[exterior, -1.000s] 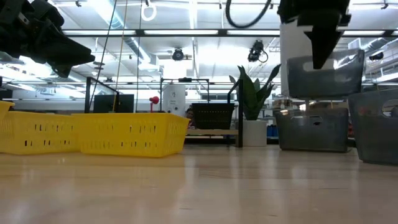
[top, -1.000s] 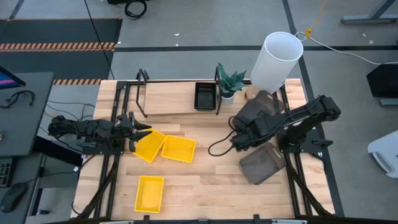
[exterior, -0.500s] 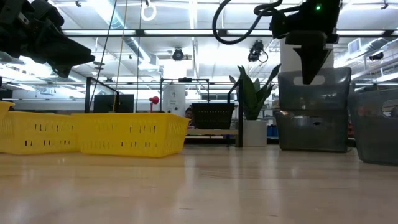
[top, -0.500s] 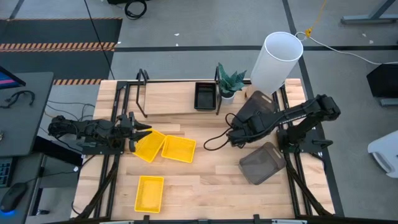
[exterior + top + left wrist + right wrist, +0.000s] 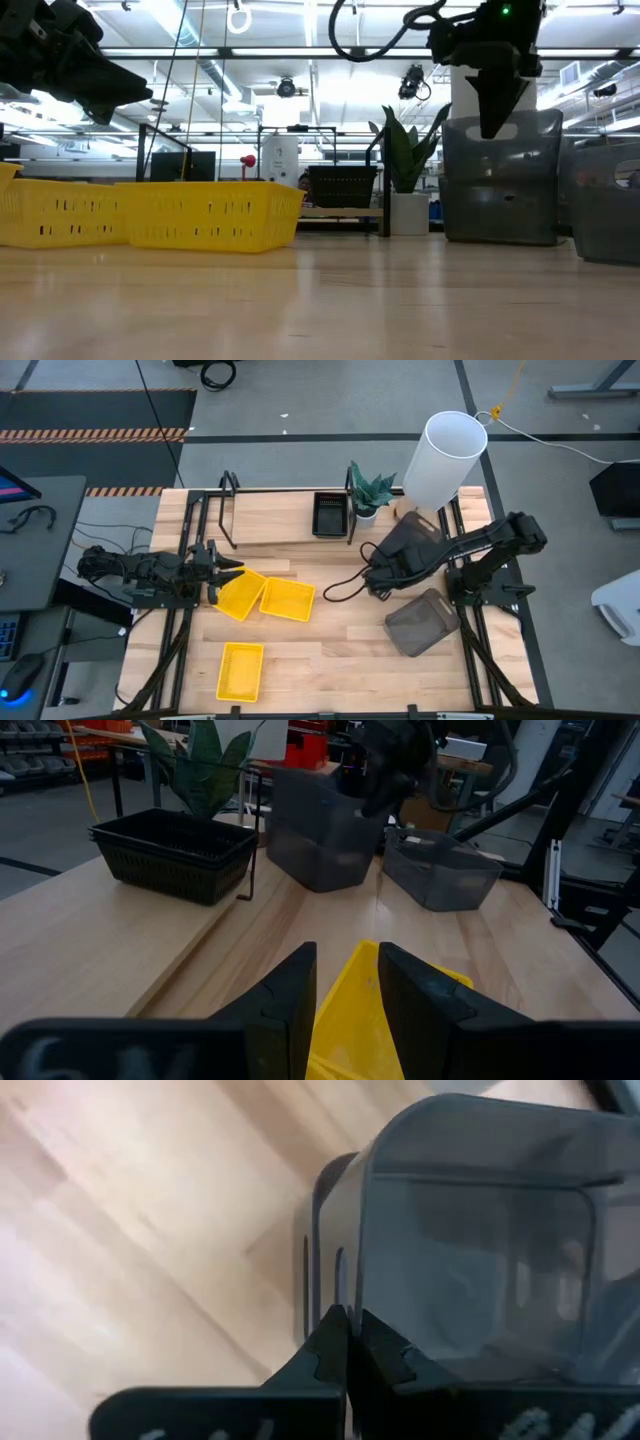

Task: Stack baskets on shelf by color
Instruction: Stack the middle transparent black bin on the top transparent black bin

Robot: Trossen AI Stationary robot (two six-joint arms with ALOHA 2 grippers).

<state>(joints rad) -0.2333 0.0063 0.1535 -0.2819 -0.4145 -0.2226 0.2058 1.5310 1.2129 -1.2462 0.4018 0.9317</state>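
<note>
The right pincer (image 5: 347, 1342) is pinching shut on the wall of a dark grey rounded plastic basket (image 5: 470, 1230) low over the desk (image 5: 340, 645) near the light-wood shelf (image 5: 275, 518), lowering it into another grey basket, while the left pincer (image 5: 345, 995) is idle above a yellow basket.

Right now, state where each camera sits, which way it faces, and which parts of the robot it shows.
High: overhead, facing down; both arms, shelf.
Low: table height, facing across; right gripper at the grey basket.
Left wrist: looks past the left gripper over a yellow basket.
Right wrist: shut fingers on the grey basket's wall.
All show that grey basket.
</note>
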